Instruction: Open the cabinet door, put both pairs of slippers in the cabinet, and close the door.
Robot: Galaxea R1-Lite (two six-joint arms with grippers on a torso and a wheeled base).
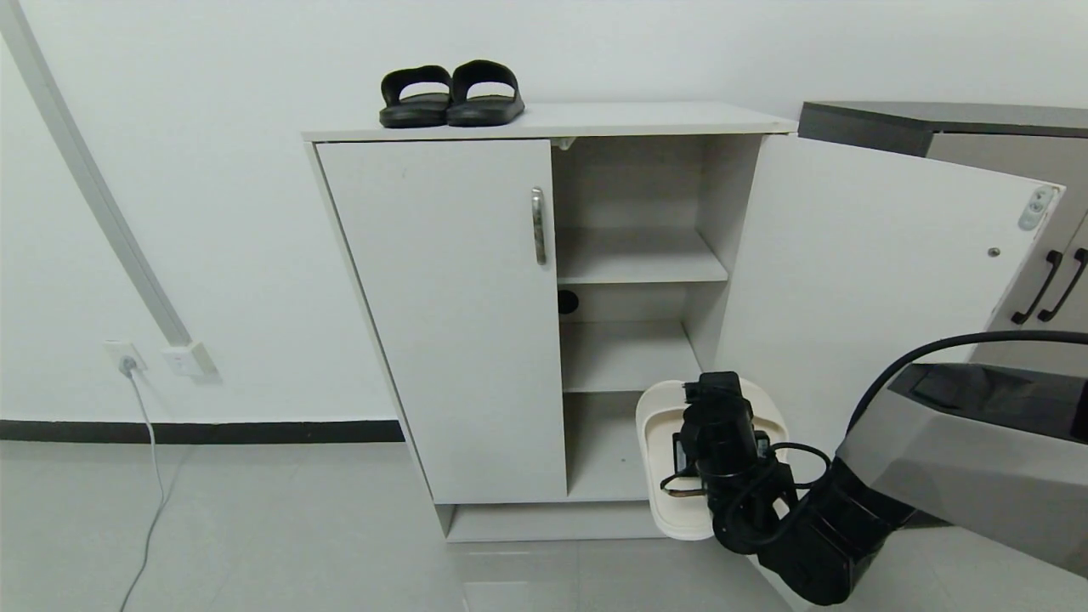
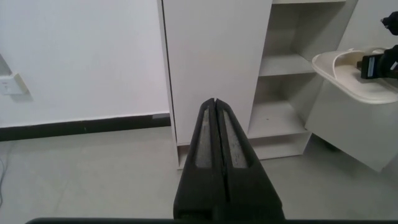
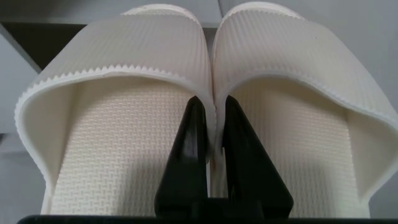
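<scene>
The white cabinet has its right door swung open and its left door shut. A pair of black slippers rests on the cabinet top. My right gripper holds a pair of cream slippers in front of the open lowest compartment. In the right wrist view its fingers pinch the two inner straps of the cream slippers together. My left gripper is shut on nothing, low above the floor facing the cabinet; the cream slippers show beyond it.
Two empty shelves sit inside the open side. A grey cabinet with black handles stands behind the open door. A wall socket with a cable is at the left, over bare grey floor.
</scene>
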